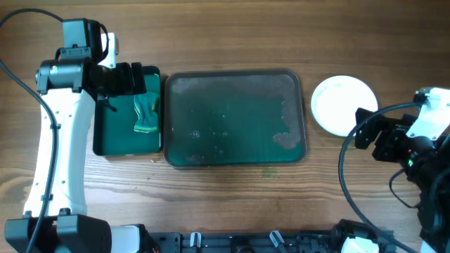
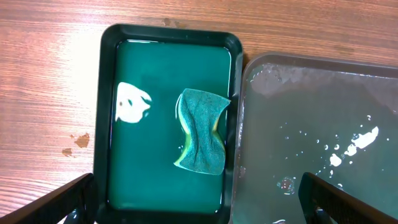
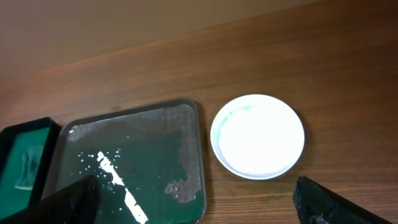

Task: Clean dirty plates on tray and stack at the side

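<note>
The large dark green tray (image 1: 235, 118) lies mid-table, wet and soapy, with no plate on it; it also shows in the left wrist view (image 2: 311, 124) and the right wrist view (image 3: 134, 162). White plates (image 1: 343, 104) sit in one pile on the wood right of the tray; I cannot tell how many. The top plate (image 3: 257, 135) has a faint teal smear near its rim. My left gripper (image 2: 199, 205) is open above the small bright-green tray. My right gripper (image 3: 199, 202) is open and empty, hovering near the plates and the big tray's right edge.
The small bright-green tray (image 1: 126, 112) holds water and a green sponge (image 1: 146, 114), seen also in the left wrist view (image 2: 200, 130). Foam patches (image 1: 285, 137) cling to the large tray's right side. Cables run along both table sides.
</note>
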